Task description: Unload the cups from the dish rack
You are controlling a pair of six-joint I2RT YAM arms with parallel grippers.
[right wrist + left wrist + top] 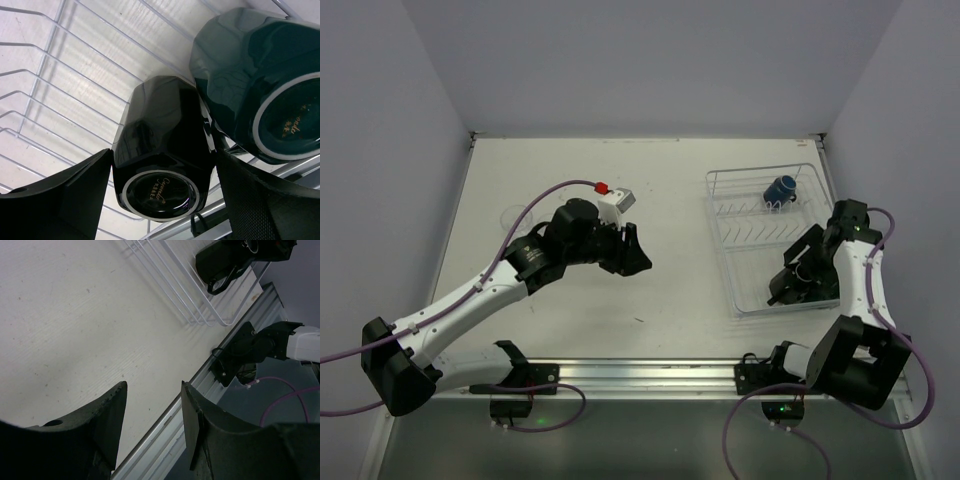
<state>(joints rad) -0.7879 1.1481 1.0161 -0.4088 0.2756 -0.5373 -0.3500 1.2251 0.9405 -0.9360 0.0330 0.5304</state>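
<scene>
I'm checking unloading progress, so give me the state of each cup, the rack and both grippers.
dish rack: three cups seen inside.
black cup: in the rack, base toward camera.
teal cup: in the rack, beside the black cup.
blue mug: in the rack, far end.
left gripper: open, empty.
right gripper: straddling the black cup, grip unclear.

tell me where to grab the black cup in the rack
Across its faceted side walls near the base, coming from the base end: the black cup shows its base to the right wrist view, and the teal cup crowds one flank.
</scene>
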